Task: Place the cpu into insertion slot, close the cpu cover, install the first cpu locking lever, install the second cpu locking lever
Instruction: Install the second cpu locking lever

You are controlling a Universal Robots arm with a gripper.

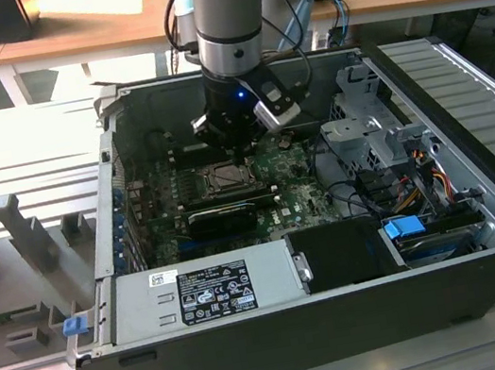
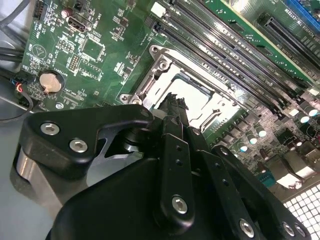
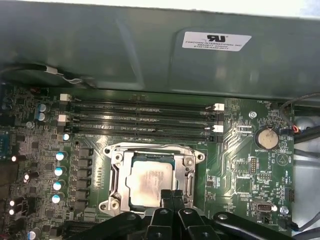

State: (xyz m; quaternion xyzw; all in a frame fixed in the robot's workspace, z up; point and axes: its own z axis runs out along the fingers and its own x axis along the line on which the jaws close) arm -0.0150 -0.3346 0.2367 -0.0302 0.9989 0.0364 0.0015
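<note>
One cpu [image 3: 150,182] under one cpu cover [image 3: 116,176]; one coin cell [image 3: 266,138]; eight memory slots [image 3: 140,116]; one gripper [image 3: 172,196].

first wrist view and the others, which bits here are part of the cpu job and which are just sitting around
Part of the job:
- cpu, seated in the insertion slot
- cpu cover, down around the chip
- gripper, fingertips together at the socket's edge

Just there:
- memory slots
- coin battery
- power supply
- drive cage
- black finned card
</note>
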